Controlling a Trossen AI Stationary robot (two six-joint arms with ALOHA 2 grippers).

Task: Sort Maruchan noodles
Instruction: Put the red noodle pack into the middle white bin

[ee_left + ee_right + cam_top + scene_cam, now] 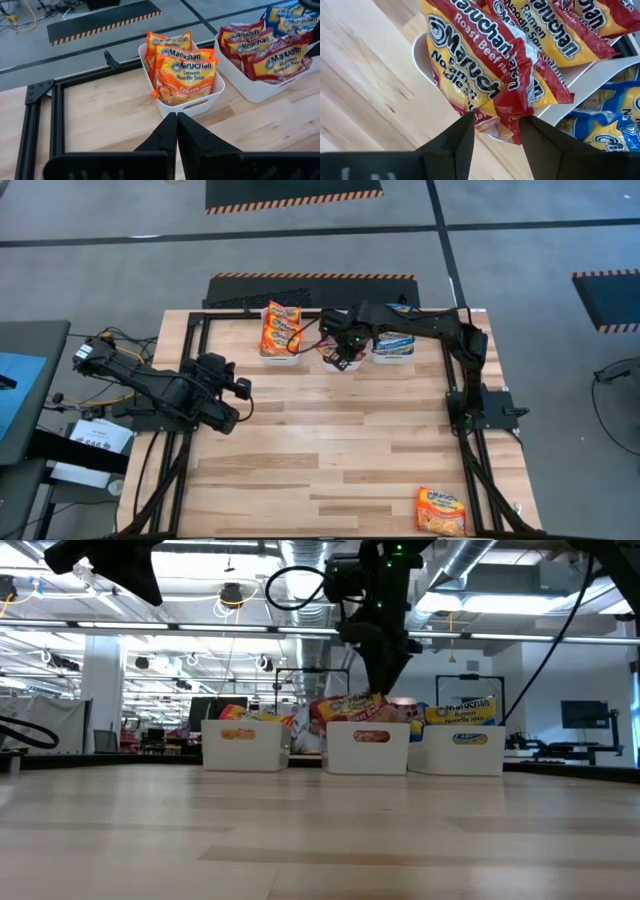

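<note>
Three white bins stand in a row at the table's far edge. The left bin (279, 356) holds orange Maruchan noodles (185, 75), the middle bin (368, 747) red ones (270, 55), and the right bin (393, 352) blue ones (460, 710). My right gripper (495, 127) hangs open over the middle bin, pointing steeply down. The end of the top red packet (512, 112) shows between its fingertips. That packet lies on the other red packets in the bin. My left gripper (176, 120) is shut on nothing, above the table's left part. My right gripper stands with one finger on each side of the top red packet's near end (515, 125). I cannot tell whether either finger touches the packet, which lies on the pile in the middle bin.
One orange packet (441, 510) lies flat near the table's front right corner. A black frame (195, 330) runs along the table's edges. Bare wood lies between the bins and the near edge.
</note>
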